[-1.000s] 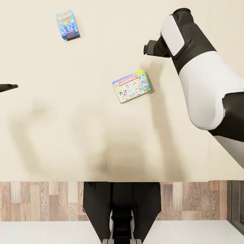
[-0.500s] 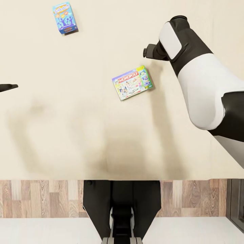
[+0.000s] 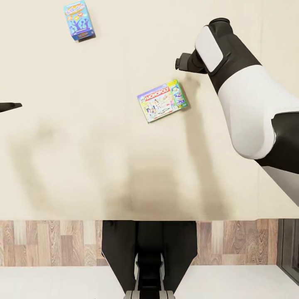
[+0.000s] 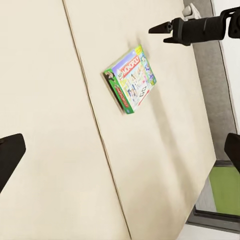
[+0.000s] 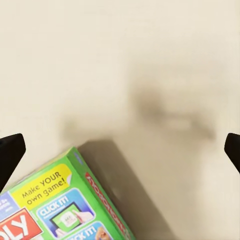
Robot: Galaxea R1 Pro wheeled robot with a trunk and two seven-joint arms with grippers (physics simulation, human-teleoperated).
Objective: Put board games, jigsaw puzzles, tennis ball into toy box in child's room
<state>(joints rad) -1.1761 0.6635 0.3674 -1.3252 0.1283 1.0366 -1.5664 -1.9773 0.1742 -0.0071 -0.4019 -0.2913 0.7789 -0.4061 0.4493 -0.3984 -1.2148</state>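
Since a second ago the whole head view has slid, so both games sit higher in it; they themselves lie where they were. From the head, the white board game (image 3: 162, 101) lies flat mid-mattress on the bed (image 3: 83, 166), the small teal-blue board game (image 3: 79, 20) well apart toward the far left. The right gripper (image 3: 179, 63) hangs near the white box, above the mattress; whether it is spread, I cannot tell there.

From the left wrist, the left gripper (image 4: 120, 155) is spread wide, fingertips (image 4: 9, 156) at the edges.

From the right wrist, dark fingertips (image 5: 10, 152) stand far apart, clear of the box.
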